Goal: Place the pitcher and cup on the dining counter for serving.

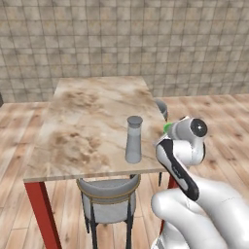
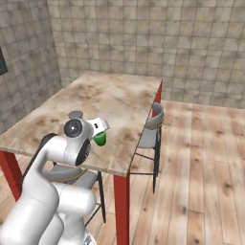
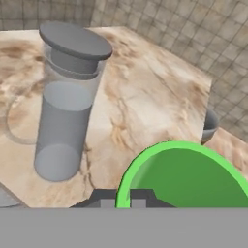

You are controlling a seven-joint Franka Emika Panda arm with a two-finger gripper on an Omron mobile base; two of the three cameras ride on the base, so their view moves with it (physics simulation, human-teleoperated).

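Observation:
The grey pitcher (image 1: 133,140) stands upright on the dining counter (image 1: 87,112), close to its near edge. In the hand view the pitcher (image 3: 65,111) rises at the left. The green cup (image 3: 189,179) sits large and close at the bottom, right of the pitcher, in my gripper (image 3: 127,198), which is shut on it. From the right base view the cup (image 2: 100,139) hangs over the counter's (image 2: 110,95) near right corner, beside the pitcher's flat top (image 2: 75,115). A sliver of the cup (image 1: 167,127) peeks from behind my arm. The cup does not touch the stone.
A grey chair (image 1: 109,194) is tucked under the counter's near side, and another chair (image 2: 153,127) stands at its right side. Red legs (image 2: 122,206) hold up the corners. Wooden floor (image 2: 201,158) spreads to the right; tiled walls close the back.

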